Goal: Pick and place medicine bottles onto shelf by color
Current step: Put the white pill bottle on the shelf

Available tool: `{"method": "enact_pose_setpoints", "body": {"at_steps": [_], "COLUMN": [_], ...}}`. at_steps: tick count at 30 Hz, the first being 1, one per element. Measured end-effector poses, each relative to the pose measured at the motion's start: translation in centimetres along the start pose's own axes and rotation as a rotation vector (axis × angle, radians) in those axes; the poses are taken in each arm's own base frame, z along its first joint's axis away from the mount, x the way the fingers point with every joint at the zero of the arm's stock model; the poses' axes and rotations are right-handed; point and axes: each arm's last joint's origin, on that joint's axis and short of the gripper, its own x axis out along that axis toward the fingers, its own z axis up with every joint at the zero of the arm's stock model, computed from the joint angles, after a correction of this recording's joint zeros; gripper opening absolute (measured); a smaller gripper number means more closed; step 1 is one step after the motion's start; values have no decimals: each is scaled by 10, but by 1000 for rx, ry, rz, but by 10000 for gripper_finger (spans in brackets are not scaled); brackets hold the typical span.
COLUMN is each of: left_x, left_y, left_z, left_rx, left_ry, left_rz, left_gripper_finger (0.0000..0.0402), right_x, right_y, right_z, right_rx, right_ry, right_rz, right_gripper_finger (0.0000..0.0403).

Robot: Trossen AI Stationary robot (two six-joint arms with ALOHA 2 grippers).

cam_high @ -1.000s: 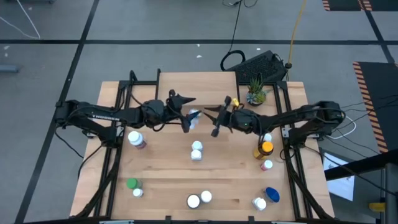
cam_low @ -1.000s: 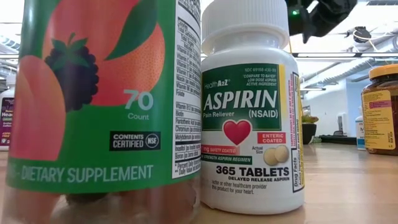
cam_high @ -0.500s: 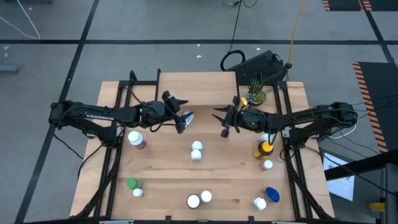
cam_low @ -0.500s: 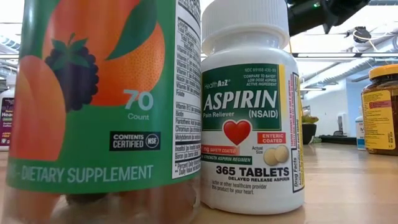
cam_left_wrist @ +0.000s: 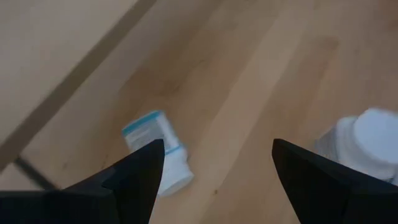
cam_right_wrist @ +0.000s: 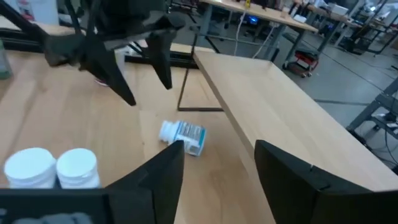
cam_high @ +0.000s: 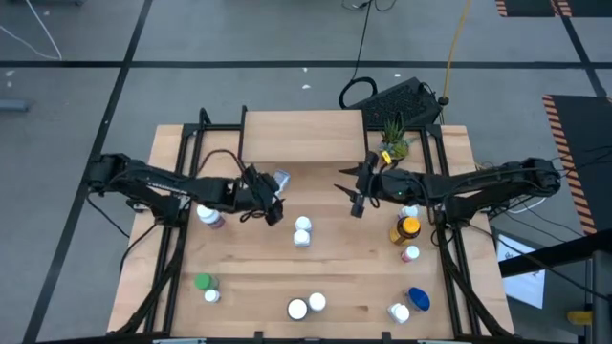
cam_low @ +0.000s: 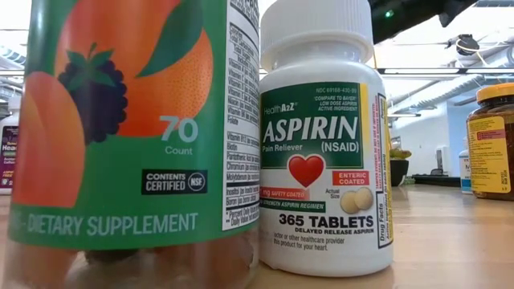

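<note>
Lying on its side, the bottle (cam_high: 279, 179) sits between both arms' spread fingers.

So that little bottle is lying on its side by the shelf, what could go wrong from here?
The fallen bottle lies on the table beside the shelf, not on it. Being round, it might roll when the open left gripper goes for it. The two white bottles stand close by and could get knocked. The open right gripper is near too, so the arms might bump.

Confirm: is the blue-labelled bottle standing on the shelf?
No, the blue-labelled bottle lies on its side on the table beside the shelf.
</note>
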Motion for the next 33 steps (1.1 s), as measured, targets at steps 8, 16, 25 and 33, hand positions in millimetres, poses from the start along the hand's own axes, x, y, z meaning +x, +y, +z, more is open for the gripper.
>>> {"method": "enact_pose_setpoints", "body": {"at_steps": [8,16,25,33], "left_x": [30,74,87,92], "left_y": [-5,14,27,32], "left_z": [-16,-30,-30,-32], "left_rx": [-73,-180,-215,-207], "left_ry": [54,162,243,282], "left_rz": [167,309,257,249], "left_gripper_finger": [303,314,321,275], "right_x": [-9,-9,-9,-9], "right_y": [-3,-2,-3,-3], "right_z": [6,3,1,0], "right_rx": [59,49,52,92], "right_ry": [-32,2,24,35], "right_rz": [1,-1,-25,-23], "right_gripper_finger": [197,218,240,239]}}
